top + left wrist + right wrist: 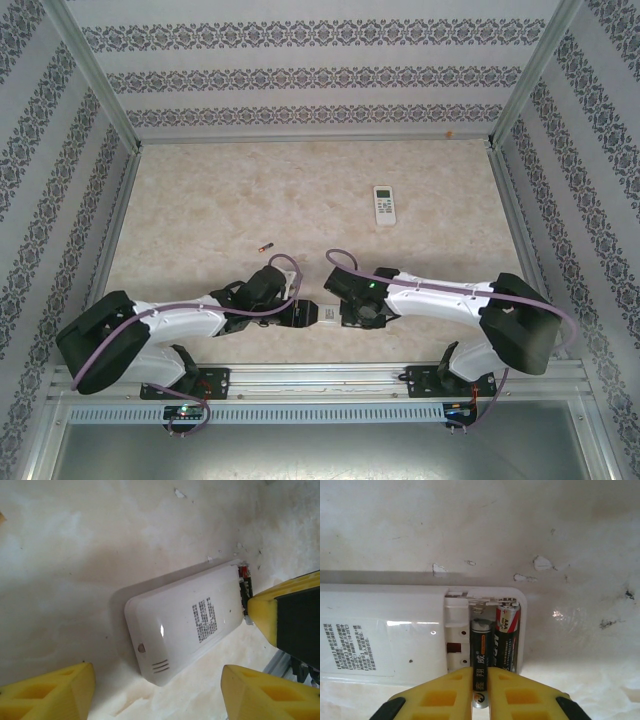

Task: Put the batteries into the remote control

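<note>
A white remote control (312,313) lies face down between my two grippers near the table's front. Its battery compartment (485,630) is open at the right end. One red-and-black battery (508,636) sits in the far slot. My right gripper (480,692) is shut on a dark battery (481,655), whose far end lies in the neighbouring slot just short of the spring. My left gripper (157,692) is open, its yellow fingers (50,692) wide on either side of the remote control's (185,625) other end, not touching it. An orange battery (264,247) lies loose on the table.
A second white remote (385,204) lies face up at the back right of the table. Patterned walls enclose the table on three sides. A metal rail (320,378) runs along the near edge by the arm bases.
</note>
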`<action>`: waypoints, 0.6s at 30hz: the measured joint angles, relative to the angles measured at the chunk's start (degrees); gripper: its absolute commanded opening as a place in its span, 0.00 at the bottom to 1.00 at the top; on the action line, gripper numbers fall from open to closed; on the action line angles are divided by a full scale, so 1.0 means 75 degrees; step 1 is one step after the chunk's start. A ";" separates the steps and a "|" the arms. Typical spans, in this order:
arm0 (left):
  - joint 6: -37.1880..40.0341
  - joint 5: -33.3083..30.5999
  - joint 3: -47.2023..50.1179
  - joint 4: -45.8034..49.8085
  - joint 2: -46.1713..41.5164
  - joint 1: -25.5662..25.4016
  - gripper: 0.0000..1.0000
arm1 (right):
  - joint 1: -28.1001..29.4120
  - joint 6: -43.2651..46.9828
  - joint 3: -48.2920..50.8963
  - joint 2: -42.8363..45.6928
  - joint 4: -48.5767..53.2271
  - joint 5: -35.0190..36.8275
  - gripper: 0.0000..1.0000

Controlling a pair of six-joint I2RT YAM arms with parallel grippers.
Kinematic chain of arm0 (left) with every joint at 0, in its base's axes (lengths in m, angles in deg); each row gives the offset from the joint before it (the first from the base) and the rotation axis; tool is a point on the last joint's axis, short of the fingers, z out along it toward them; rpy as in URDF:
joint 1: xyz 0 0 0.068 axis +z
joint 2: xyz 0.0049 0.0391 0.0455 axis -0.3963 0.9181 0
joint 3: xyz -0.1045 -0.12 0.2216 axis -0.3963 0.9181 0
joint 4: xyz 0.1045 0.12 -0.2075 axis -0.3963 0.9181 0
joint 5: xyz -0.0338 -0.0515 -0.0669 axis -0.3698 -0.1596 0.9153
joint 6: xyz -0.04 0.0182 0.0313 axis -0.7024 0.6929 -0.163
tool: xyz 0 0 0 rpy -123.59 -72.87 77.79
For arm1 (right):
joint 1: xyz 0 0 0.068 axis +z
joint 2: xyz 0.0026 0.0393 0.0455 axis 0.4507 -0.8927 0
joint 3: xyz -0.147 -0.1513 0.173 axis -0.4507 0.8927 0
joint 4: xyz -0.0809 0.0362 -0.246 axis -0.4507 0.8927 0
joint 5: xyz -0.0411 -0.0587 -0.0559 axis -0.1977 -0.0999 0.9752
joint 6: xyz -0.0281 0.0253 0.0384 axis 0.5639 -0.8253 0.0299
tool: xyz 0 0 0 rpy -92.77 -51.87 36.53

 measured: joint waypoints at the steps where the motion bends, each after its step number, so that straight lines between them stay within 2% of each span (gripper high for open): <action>1: -0.0026 0.0035 0.0000 -0.0009 0.0015 -0.0017 0.64 | 0.0000 0.0003 -0.0026 -0.0035 0.0023 0.0000 0.13; 7: -0.0058 0.0309 -0.0067 -0.0076 0.0373 -0.0029 0.62 | 0.0099 0.0009 -0.0131 -0.0149 0.0108 0.0216 0.07; 18: -0.0061 0.0312 -0.0099 -0.0079 0.0417 -0.0026 0.62 | 0.0396 0.0358 -0.0460 -0.0644 0.0393 0.0877 0.02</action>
